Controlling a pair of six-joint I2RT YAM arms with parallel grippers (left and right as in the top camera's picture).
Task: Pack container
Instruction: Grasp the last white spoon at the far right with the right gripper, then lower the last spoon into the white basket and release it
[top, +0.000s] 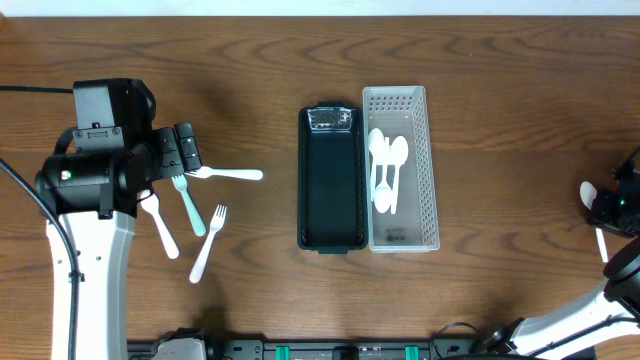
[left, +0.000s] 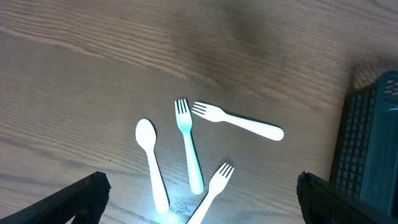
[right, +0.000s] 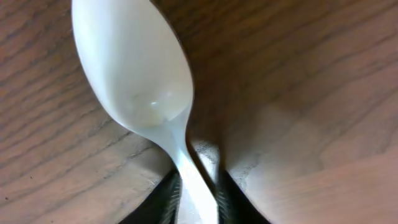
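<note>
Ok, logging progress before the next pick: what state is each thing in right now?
Dark tray: no cutlery in it.
White basket: holds several spoons.
Three forks, one loose spoon: lying on the table.
Left fingers: open above the forks.
Right fingers: closing on another spoon, at its handle.

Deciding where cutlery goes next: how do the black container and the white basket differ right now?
The black container is dark and shows no cutlery; the white basket is pale, perforated, and holds white spoons. The white basket also reaches farther up the table than the black container. Both are long rectangular bins standing side by side.
</note>
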